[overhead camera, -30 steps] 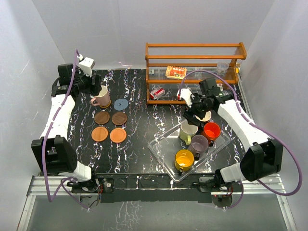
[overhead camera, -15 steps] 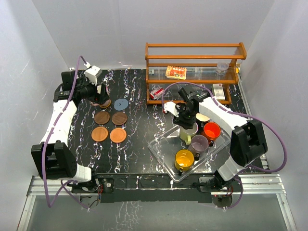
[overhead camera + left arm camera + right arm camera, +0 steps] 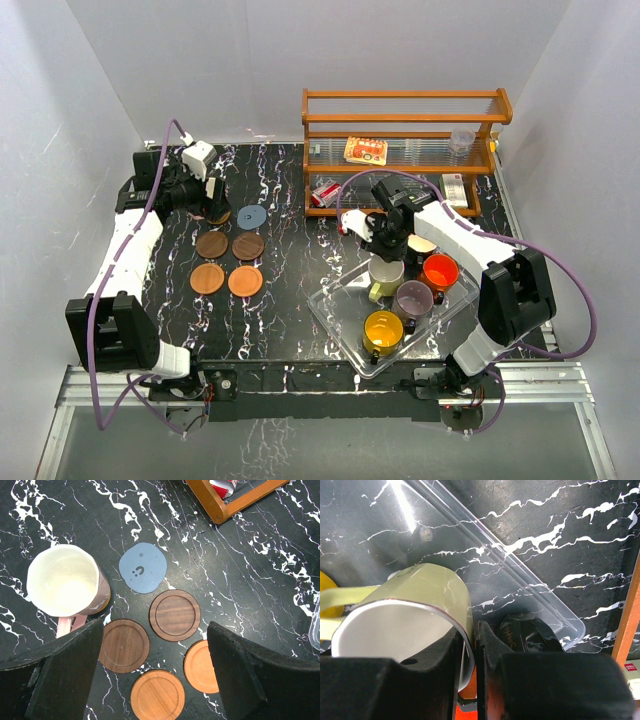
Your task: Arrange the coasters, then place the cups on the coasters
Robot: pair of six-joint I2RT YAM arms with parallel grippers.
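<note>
The pale pink cup point(image 3: 67, 582) stands on an orange-brown coaster whose edge just shows. Beside it lie the blue-grey coaster point(image 3: 143, 567) point(image 3: 250, 215), two dark brown coasters point(image 3: 174, 615) point(image 3: 124, 645) and two orange-brown ones point(image 3: 157, 695) point(image 3: 200, 666). My left gripper point(image 3: 156, 630) point(image 3: 205, 203) hangs open above them, holding nothing. My right gripper point(image 3: 470, 645) point(image 3: 386, 246) is shut on the rim of the pale olive cup point(image 3: 420, 595) point(image 3: 385, 276), one finger inside and one outside. The orange-red cup point(image 3: 438, 271), mauve cup point(image 3: 413, 298), yellow cup point(image 3: 383, 331) and black cup point(image 3: 530, 635) sit in the tray.
The clear plastic tray point(image 3: 335, 308) point(image 3: 520, 565) lies at the front right of the marble table. A wooden rack point(image 3: 400, 100) point(image 3: 220, 507) with small items stands at the back right, close behind the right arm.
My right gripper moved down to the olive cup and closed on its rim. My left gripper moved right and stays open.
</note>
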